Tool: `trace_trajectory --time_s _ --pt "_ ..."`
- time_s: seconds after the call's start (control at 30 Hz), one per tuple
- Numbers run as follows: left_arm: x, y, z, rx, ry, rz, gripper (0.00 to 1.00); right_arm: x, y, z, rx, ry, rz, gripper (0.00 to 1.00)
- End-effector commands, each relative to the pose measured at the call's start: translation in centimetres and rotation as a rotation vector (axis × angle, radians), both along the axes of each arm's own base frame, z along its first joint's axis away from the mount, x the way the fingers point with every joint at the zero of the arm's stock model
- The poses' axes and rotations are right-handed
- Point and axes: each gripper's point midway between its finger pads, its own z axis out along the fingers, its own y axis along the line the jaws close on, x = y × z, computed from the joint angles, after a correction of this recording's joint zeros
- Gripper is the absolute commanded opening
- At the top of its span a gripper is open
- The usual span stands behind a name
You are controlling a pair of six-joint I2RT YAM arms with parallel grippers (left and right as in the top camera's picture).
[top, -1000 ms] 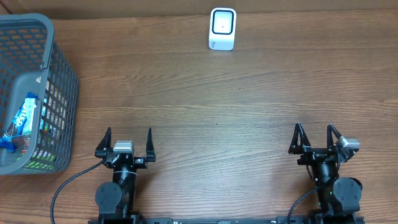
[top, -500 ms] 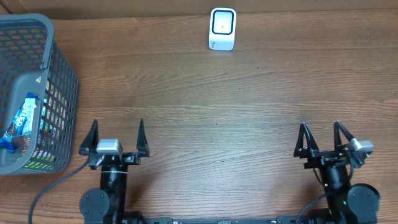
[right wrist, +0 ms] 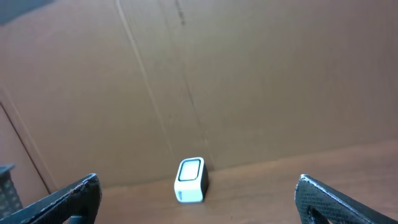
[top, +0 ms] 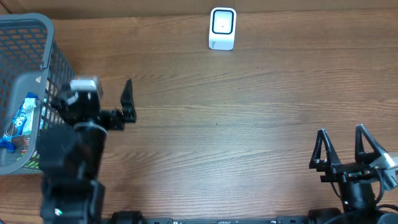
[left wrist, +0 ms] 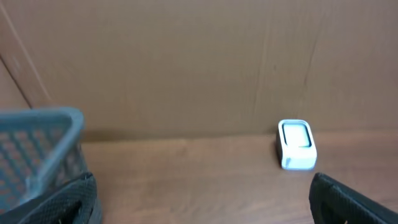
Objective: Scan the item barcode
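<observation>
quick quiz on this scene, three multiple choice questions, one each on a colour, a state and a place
1. What colour is the mesh basket?
A. red
B. grey
C. yellow

2. How is the right claw?
A. open, empty
B. shut on a packet
C. shut on a can

3. Where does the white barcode scanner stand?
A. in the basket
B. at the far edge of the table, near the middle
C. between the right claw's fingers

Answers:
1 B: the rim and mesh look grey overhead.
2 A: its fingers stand wide apart with nothing between them.
3 B: overhead it sits alone at the far edge.
</observation>
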Motion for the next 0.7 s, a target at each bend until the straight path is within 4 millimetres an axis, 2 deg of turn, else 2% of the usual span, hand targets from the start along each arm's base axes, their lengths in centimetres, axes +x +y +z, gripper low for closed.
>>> trace_trajectory --time_s 0.0,0.03,0.17,0.27,0.3,0.4,0.53,0.63,0.67 --pt "0.9 -0.1 4.1 0.047 0.041 -0.023 1.00 0.1 0.2 1.8 -0.025 0.007 0.006 1.00" --pt "1.3 -0.1 5.5 0.047 0.068 -0.023 1.00 0.5 0.6 2.6 -0.065 0.021 0.020 1.00" --pt "2.0 0.1 8.1 0.082 0.108 -0.020 1.00 2.4 0.8 4.4 -0.074 0.116 0.025 1.00" --pt "2.4 1.0 9.2 0.107 0.157 0.023 1.00 4.0 1.2 4.9 -0.097 0.191 0.045 1.00" --pt "2.6 1.5 9.7 0.115 0.187 0.049 1.00 5.0 2.1 5.2 -0.149 0.233 0.089 1.00" --pt "2.9 3.0 10.4 0.132 0.245 0.088 1.00 7.4 3.0 5.5 -0.196 0.357 0.141 1.00" --pt "3.8 7.9 9.9 0.071 0.345 0.182 1.00 10.7 3.5 4.6 -0.201 0.597 0.166 1.00" --pt "4.8 11.3 9.1 -0.012 0.363 0.185 1.00 13.0 4.0 2.9 -0.194 0.765 0.198 1.00" --pt "4.7 13.0 8.7 -0.002 0.377 0.229 1.00 13.7 4.6 1.6 -0.183 0.820 0.230 1.00"
